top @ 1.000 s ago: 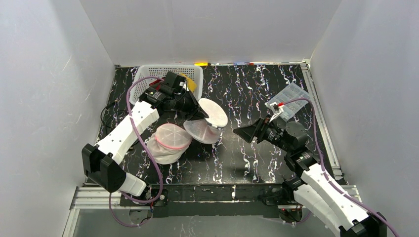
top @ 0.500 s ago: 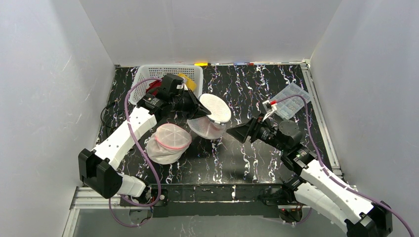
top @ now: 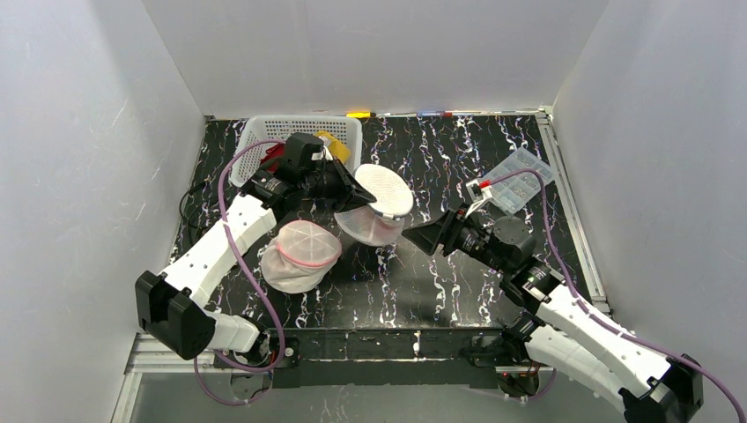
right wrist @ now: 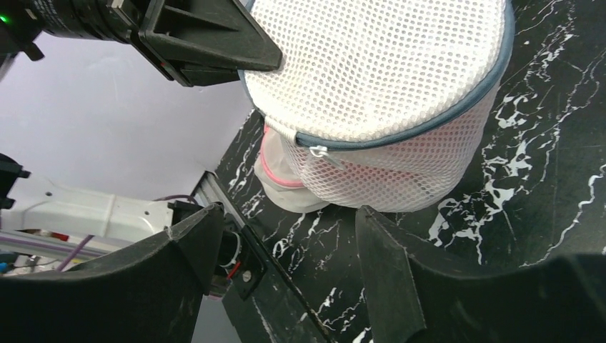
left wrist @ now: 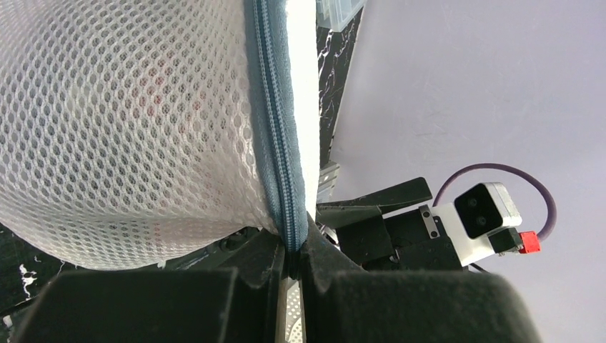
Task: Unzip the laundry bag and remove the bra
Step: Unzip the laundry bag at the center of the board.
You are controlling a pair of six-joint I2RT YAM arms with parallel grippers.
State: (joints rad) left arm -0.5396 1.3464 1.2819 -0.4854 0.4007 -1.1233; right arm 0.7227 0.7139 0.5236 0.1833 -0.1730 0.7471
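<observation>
The laundry bag (top: 374,211) is a round white mesh pouch with a blue-grey zipper (left wrist: 275,128) around its rim. It hangs tilted above the table's middle. My left gripper (top: 363,201) is shut on the zipper seam (left wrist: 293,250) at the bag's upper left edge. A pinkish tint (left wrist: 150,93) shows through the mesh; the bra's shape is hidden inside. My right gripper (top: 414,238) stands open just right of the bag, nothing between its fingers (right wrist: 289,211). The small metal zipper pull (right wrist: 319,151) hangs on the bag's side (right wrist: 379,64) that faces it.
A white rounded mesh thing with a pink band (top: 299,254) lies on the table left of the bag. A white basket (top: 264,132) with red and yellow items stands at the back left. A clear plastic box (top: 520,181) lies at the right. Cables (top: 189,198) trail along the left edge.
The left gripper has carried the bag slightly up and right. The right gripper has moved left, close to the bag.
</observation>
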